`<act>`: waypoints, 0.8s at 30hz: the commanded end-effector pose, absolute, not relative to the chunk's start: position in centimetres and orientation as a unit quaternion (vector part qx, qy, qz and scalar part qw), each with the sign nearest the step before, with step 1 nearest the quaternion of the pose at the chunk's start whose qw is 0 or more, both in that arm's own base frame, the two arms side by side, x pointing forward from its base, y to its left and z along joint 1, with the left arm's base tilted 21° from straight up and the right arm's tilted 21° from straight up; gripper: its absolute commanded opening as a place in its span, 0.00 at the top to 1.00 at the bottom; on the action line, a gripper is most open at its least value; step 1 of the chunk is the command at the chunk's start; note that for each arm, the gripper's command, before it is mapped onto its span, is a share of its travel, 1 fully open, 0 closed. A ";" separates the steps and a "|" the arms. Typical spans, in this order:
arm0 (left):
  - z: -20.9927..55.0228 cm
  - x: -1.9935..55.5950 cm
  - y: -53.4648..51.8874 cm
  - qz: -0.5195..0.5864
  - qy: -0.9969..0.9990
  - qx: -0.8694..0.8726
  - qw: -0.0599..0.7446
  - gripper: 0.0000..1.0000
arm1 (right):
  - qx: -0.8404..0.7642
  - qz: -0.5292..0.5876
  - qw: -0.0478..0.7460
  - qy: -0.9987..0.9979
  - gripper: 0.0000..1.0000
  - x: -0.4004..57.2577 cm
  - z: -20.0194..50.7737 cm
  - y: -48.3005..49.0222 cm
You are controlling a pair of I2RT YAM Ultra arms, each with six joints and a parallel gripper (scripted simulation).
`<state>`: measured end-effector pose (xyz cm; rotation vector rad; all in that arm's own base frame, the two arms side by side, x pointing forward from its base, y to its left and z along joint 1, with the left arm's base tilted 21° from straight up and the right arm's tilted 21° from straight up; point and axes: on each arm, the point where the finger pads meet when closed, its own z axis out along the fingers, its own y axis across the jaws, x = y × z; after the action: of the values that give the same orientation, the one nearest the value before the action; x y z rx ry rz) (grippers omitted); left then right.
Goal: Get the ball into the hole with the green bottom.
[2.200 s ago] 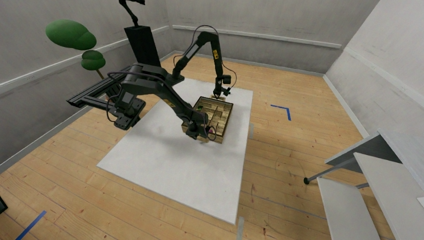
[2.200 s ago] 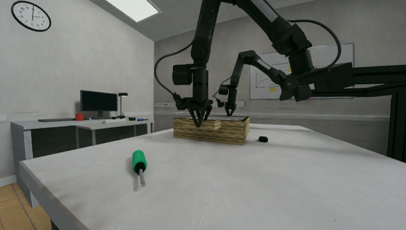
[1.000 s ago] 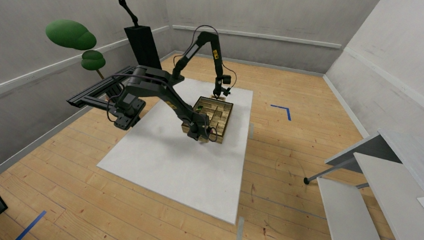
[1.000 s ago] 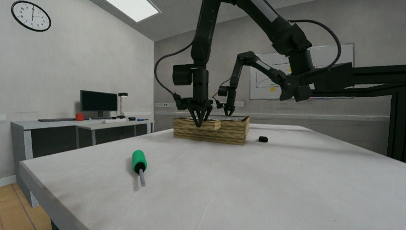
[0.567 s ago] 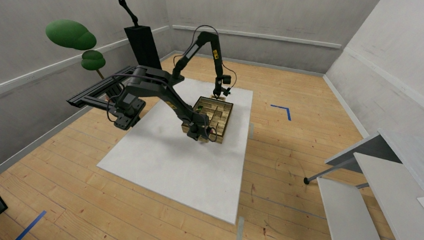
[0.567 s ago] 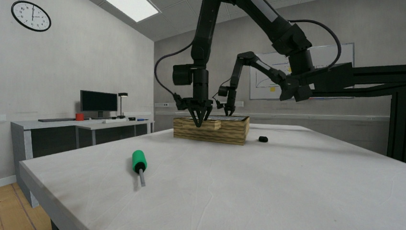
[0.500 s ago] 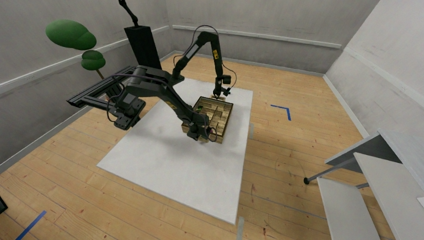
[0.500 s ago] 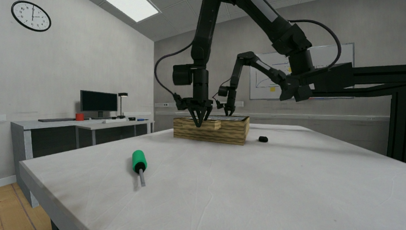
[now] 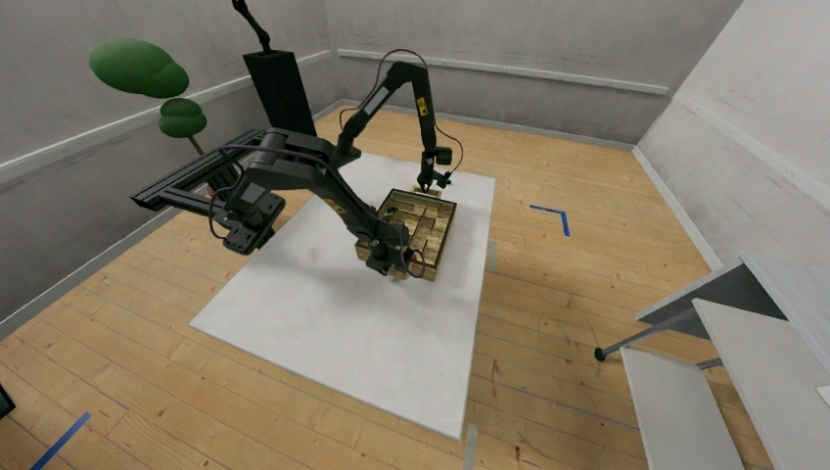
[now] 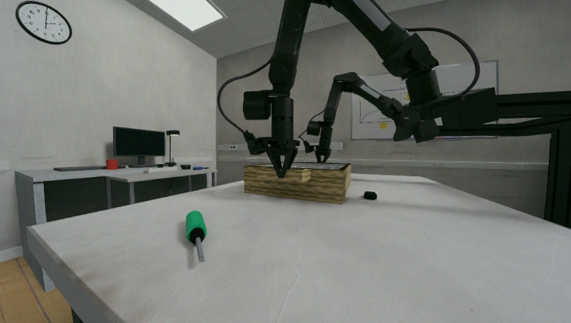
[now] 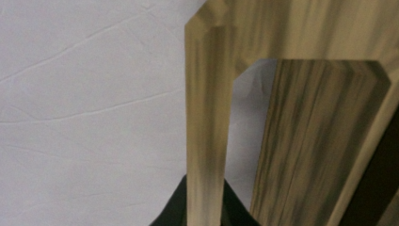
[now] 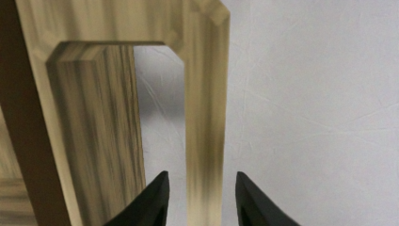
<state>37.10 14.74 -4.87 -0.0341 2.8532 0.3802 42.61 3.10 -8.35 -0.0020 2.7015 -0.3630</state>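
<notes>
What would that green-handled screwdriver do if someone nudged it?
The screwdriver would probably roll, since its handle looks round. It may swing in an arc, its shaft being much thinner. It should stay stiff: the shaft looks metallic.

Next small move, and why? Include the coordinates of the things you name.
I'd close the right gripper (image 9: 396, 271) (image 10: 322, 161) (image 12: 202, 180) gently on its handle bar (image 12: 206, 104): its fingers straddle the bar with gaps both sides, while the left gripper (image 9: 425, 189) (image 10: 281, 175) (image 11: 203, 184) grips its bar (image 11: 207, 104). Lifting now would probably be one-sided.
</notes>
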 end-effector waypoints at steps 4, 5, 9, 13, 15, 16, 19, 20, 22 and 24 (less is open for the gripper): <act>-3.4 38.2 14.4 0.129 0.980 -0.002 0.152 1.00 | 0.000 -0.119 0.232 0.965 0.64 43.7 -6.7 4.2; -3.9 37.9 14.5 0.128 0.981 -0.003 0.147 1.00 | 0.000 -0.119 0.232 0.965 0.64 43.7 -6.7 4.2; -3.2 38.4 14.7 0.130 0.979 -0.004 0.156 1.00 | 0.000 -0.119 0.231 0.966 0.64 43.7 -6.7 4.2; -3.0 38.6 14.8 0.131 0.979 -0.005 0.159 1.00 | 0.000 -0.120 0.230 0.966 0.64 43.7 -6.7 4.2; -3.0 38.7 14.8 0.131 0.978 -0.004 0.160 1.00 | 0.000 -0.120 0.230 0.966 0.64 43.7 -6.6 4.1; -2.9 38.8 14.7 0.131 0.978 -0.003 0.161 1.00 | 0.000 -0.120 0.229 0.966 0.64 43.7 -6.6 4.1; -2.8 38.9 14.8 0.132 0.978 -0.004 0.163 1.00 | 0.001 -0.120 0.229 0.966 0.64 43.7 -6.6 4.1; -2.8 38.9 14.8 0.132 0.978 -0.004 0.163 1.00 | 0.001 -0.120 0.229 0.966 0.64 43.7 -6.6 4.1; -2.8 38.9 14.8 0.132 0.978 -0.004 0.163 1.00 | 0.001 -0.120 0.229 0.966 0.64 43.7 -6.6 4.1; -2.7 39.0 14.9 0.132 0.977 -0.004 0.165 1.00 | 0.001 -0.121 0.228 0.966 1.00 43.7 -6.6 4.0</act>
<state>37.10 14.75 -4.87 -0.0337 2.8531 0.3789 42.60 3.05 -8.33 -0.0007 2.7010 -0.3667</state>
